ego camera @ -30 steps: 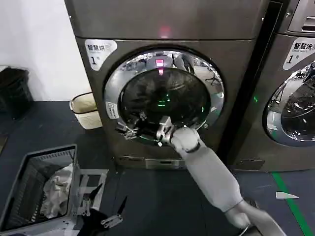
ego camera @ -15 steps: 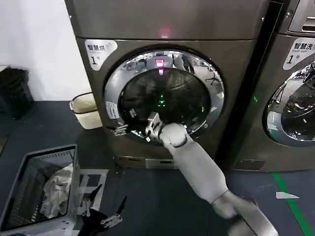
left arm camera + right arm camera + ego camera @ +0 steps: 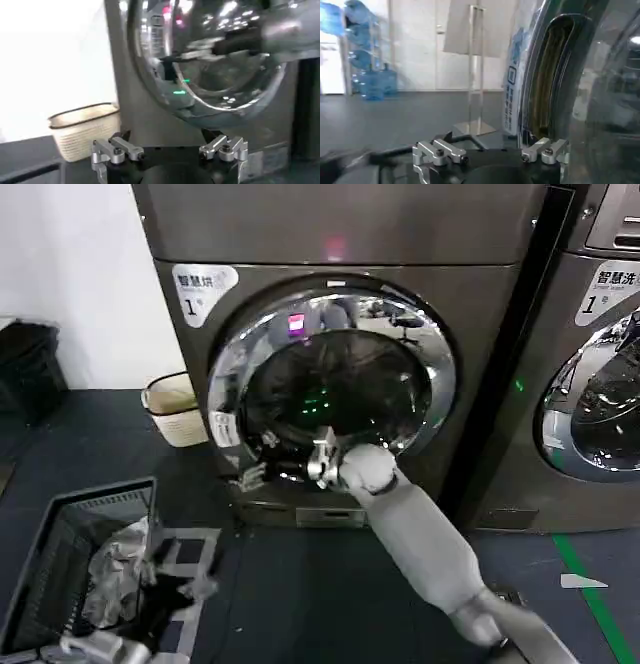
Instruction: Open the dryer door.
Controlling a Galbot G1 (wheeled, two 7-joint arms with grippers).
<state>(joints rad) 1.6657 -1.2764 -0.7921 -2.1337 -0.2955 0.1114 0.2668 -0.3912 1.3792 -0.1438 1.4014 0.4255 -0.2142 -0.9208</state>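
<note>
Door coming off its latch, right arm doing the pulling

Chrome is catching the room lights as the dryer door (image 3: 330, 379) is swinging a little way out from the machine's front panel on its hinge at the right edge. The right gripper (image 3: 290, 464) is reaching in at the door's lower-left edge, its fingers spread wide, with one finger (image 3: 545, 150) lying against the recessed slot in the rim. I would judge the opening step to be under way, the door only slightly ajar. Doing it well is going to mean keeping that finger hooked behind the lip and sweeping outward in an arc about the hinge, not pulling straight back, since polished metal gives little friction and a straight tug could slip off.

The ring is smooth, rounded and mirror-bright; the glass inside it is dark, domed and glossy. A small white sticker (image 3: 222, 427) is sitting on the rim's left side.

The left gripper (image 3: 170, 152) is hanging low before the machine with its fingers apart, gripping nothing. A woven cream basket (image 3: 178, 406) is standing on the floor by the dryer's lower-left corner.
</note>
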